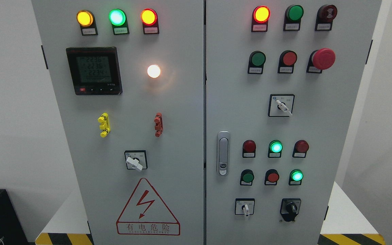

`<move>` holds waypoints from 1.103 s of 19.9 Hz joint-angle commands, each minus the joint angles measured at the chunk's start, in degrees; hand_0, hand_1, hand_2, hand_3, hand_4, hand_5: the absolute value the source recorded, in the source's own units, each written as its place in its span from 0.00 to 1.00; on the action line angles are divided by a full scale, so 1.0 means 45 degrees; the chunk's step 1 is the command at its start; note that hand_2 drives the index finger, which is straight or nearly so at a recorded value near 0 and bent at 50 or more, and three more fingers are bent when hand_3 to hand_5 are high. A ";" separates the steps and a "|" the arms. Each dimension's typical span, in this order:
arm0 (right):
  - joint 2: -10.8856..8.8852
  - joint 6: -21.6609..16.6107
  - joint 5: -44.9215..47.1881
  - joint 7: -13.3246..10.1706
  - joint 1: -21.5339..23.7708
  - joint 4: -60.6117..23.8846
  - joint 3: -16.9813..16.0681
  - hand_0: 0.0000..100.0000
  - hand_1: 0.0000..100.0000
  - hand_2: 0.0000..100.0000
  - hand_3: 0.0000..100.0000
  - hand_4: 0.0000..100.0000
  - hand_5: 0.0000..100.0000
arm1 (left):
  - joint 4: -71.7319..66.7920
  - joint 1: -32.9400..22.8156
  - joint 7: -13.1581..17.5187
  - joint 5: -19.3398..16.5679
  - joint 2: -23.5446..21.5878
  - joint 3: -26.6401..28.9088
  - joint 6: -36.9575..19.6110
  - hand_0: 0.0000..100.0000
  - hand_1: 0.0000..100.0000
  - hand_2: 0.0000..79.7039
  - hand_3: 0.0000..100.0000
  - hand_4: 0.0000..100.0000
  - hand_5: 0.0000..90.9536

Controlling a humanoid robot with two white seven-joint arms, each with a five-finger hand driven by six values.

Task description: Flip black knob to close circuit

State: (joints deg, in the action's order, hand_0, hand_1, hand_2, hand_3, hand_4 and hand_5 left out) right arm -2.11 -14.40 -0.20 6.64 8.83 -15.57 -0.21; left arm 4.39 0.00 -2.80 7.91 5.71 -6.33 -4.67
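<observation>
The black knob sits at the lower right of the grey cabinet's right door, on a grey plate. Its handle points roughly down and to the left. A white selector switch sits to its left. Above them are a green lit lamp, a red button and a green button. Neither of my hands nor arms shows in the head view.
The left door carries a digital meter, a lit white lamp, yellow and red clips, a white selector and a warning triangle. A red emergency stop and door latch are on the right door.
</observation>
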 commanded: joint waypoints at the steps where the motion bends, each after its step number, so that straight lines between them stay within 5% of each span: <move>1: -0.1034 -0.0469 -0.0580 -0.0321 0.0596 -0.3219 0.2409 0.00 0.43 0.29 0.43 0.32 0.10 | 0.0002 -0.0254 -0.0003 0.0000 0.0000 0.0000 0.0002 0.12 0.56 0.00 0.00 0.00 0.00; 4: -0.1424 -0.0803 -0.1067 -0.0751 0.0596 -0.3978 0.2625 0.00 0.42 0.37 0.55 0.41 0.20 | 0.0002 -0.0254 -0.0003 0.0000 0.0000 0.0000 0.0002 0.12 0.56 0.00 0.00 0.00 0.00; 12: -0.2362 -0.0745 -0.3858 -0.1669 0.1006 -0.7649 0.2489 0.02 0.40 0.47 0.68 0.53 0.35 | 0.0002 -0.0254 -0.0003 0.0000 0.0000 0.0000 0.0002 0.12 0.56 0.00 0.00 0.00 0.00; 17: -0.2363 -0.0725 -0.6746 -0.1846 0.1571 -0.9915 0.1262 0.08 0.39 0.61 0.82 0.63 0.51 | 0.0002 -0.0254 -0.0003 0.0000 0.0000 0.0000 0.0002 0.12 0.56 0.00 0.00 0.00 0.00; 22: -0.2323 -0.0686 -0.9172 -0.2139 0.1846 -1.1829 0.0341 0.07 0.08 0.69 0.88 0.67 0.57 | 0.0002 -0.0254 -0.0003 0.0000 0.0000 0.0000 0.0002 0.12 0.56 0.00 0.00 0.00 0.00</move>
State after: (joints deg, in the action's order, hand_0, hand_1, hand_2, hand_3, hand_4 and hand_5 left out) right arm -10.56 -17.66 -30.01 -2.34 15.50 -49.35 5.81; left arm 4.39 0.00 -2.80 7.91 5.71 -6.33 -4.72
